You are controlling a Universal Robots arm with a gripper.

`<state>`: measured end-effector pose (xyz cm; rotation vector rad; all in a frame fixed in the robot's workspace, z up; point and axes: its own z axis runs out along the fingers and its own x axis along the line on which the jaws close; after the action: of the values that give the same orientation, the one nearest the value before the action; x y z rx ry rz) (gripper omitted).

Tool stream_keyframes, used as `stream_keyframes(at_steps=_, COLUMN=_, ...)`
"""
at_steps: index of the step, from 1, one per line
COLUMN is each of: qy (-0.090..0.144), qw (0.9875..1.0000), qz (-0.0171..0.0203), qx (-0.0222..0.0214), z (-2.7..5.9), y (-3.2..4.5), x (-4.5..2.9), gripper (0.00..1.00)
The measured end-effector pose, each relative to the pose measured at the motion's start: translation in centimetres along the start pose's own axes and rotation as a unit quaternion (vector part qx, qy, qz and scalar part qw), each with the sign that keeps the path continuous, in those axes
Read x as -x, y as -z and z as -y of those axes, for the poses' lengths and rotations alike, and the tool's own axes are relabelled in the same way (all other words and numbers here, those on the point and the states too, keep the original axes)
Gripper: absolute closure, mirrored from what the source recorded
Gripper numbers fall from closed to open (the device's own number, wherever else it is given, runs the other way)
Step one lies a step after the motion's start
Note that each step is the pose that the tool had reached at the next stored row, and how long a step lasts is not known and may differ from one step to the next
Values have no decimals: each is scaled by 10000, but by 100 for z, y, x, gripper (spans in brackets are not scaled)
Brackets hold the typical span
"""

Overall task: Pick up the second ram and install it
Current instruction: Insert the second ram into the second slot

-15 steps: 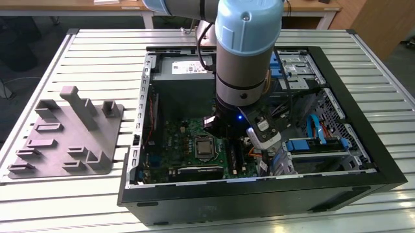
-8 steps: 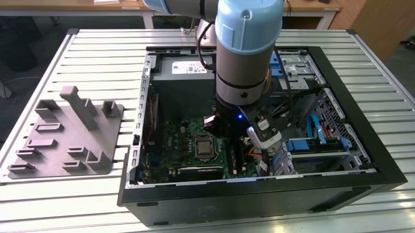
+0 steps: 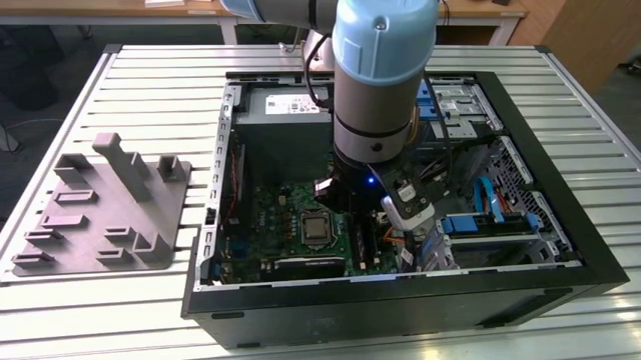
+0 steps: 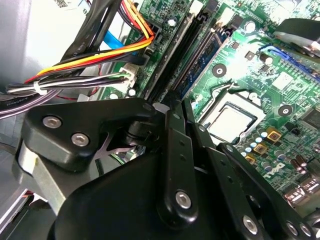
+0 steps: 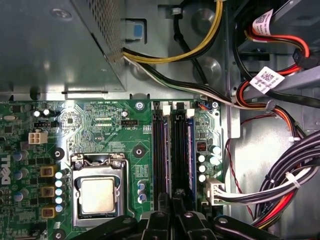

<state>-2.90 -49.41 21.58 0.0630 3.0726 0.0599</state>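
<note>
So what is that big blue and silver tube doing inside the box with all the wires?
That tube is a robot arm. It reaches down into an open computer case lying on a slatted table. One picture is taken from outside. The other two come from cameras riding near the arm's wrist. Its black tool hangs right over the long memory slots on the green motherboard, beside the square silver processor. A memory stick with a blue label stands in one slot. A grey holder lies beside the case.
</note>
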Motion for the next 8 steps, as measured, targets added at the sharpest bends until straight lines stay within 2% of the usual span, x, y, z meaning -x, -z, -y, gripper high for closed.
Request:
stream_keyframes(at_steps=4, qy=-2, qw=10000, qz=-1, qx=28, z=0, y=-11, x=0, gripper=86)
stream_keyframes(at_steps=8, qy=-2, qw=10000, qz=-2, qx=33, z=0, y=-15, x=2, gripper=86)
